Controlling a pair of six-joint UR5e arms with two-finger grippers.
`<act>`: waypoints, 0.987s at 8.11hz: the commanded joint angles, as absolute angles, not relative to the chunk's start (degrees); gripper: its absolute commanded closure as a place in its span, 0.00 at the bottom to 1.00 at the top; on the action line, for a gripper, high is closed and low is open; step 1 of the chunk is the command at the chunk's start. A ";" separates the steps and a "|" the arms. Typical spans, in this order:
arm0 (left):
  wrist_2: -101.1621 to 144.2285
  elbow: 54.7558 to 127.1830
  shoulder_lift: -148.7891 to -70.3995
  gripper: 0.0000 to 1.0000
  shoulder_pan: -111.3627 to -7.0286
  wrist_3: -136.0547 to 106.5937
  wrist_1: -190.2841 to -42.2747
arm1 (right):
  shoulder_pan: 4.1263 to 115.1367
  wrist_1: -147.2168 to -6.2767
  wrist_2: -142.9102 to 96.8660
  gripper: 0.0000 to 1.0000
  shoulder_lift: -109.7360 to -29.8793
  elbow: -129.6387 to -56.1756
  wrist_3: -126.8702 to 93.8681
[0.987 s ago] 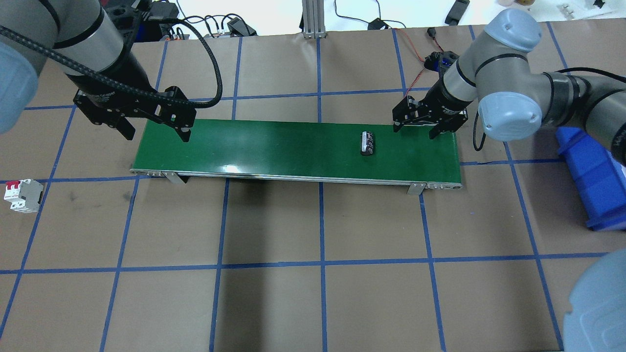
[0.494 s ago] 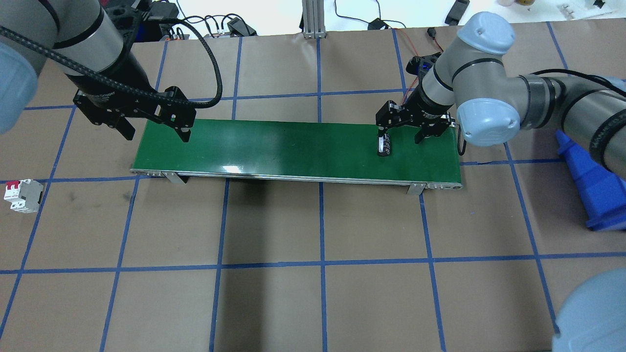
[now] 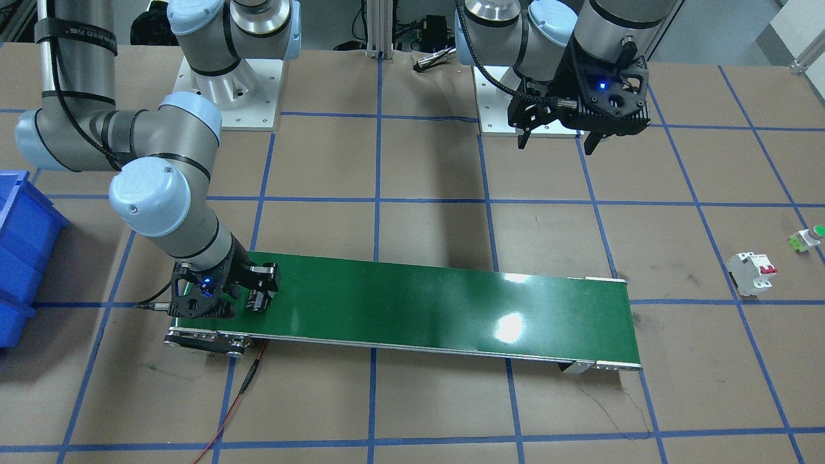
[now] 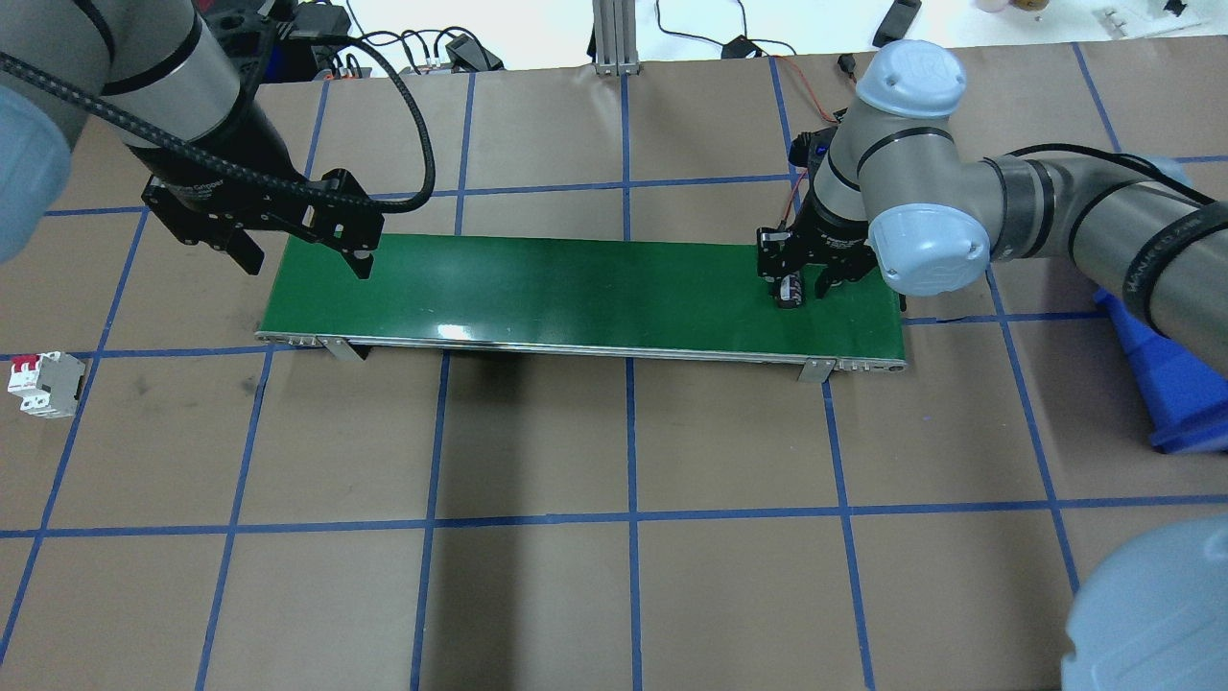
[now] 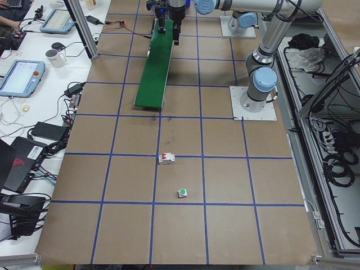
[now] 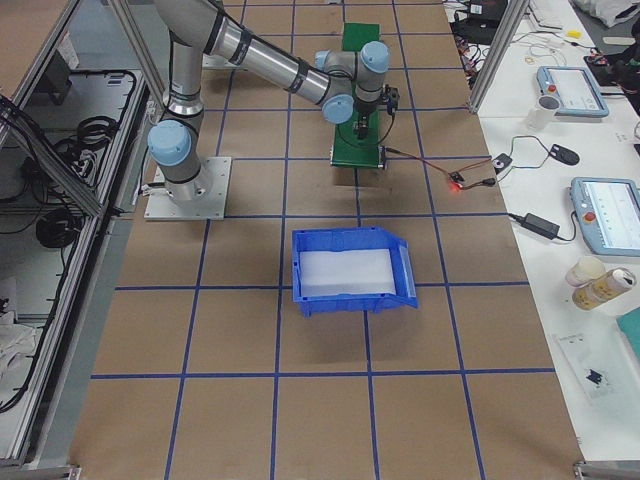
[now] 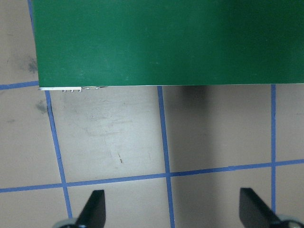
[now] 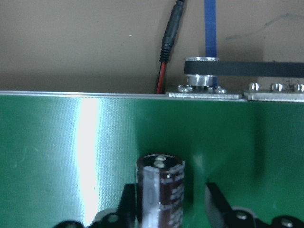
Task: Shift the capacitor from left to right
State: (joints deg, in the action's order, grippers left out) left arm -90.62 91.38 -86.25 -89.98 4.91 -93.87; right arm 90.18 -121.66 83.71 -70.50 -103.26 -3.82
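Near the right end of the belt, the right gripper was lowered, its fingers parted astride the capacitor, which was laid flat with its long axis across the belt. The left gripper was held open. Half a second before, the capacitor was seen farther left.

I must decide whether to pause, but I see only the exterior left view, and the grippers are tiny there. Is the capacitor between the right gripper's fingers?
Observer: Yes. The right wrist view shows the capacitor between the fingers of the right gripper, with a gap beside one finger.
Operator: And the other arm?
Observer: The left wrist view shows the left gripper open, holding nothing, over the table beside the green belt.
Operator: Any container on the right?
Observer: The exterior right view shows a blue bin on the table past the belt's end.
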 commanded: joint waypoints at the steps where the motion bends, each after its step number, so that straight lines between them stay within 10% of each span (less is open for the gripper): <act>1: -90.62 91.41 -86.31 0.00 -90.00 4.83 -93.87 | 90.26 -121.38 87.60 0.97 -70.66 -103.10 -2.73; 8: -90.62 91.41 -86.31 0.00 -90.00 4.83 -93.87 | 62.65 -116.01 96.42 1.00 -76.81 -96.51 48.31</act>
